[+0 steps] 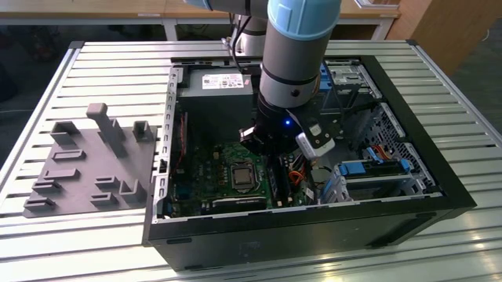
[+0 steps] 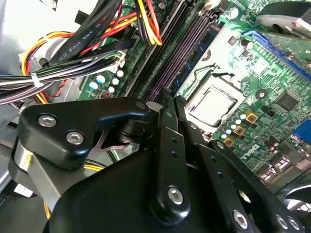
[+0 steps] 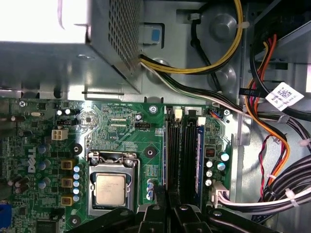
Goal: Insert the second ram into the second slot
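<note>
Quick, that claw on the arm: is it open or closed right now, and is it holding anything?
Gripper: down inside the computer case, just over the memory slots. Whether it is open, closed or holding something cannot be told.

We see even daylight-like light in exterior view; desk (image 1: 439, 247) slats glare white, case (image 1: 298, 235) interior in shadow. First wrist view: power supply (image 3: 73, 19) top blown out white. Second wrist view: tool (image 2: 167, 99) dark, board (image 2: 272, 82) brightly lit.

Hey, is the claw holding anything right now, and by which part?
Cannot tell. The claw sits low over the memory slots, and its own body hides whatever might be in it.
</note>
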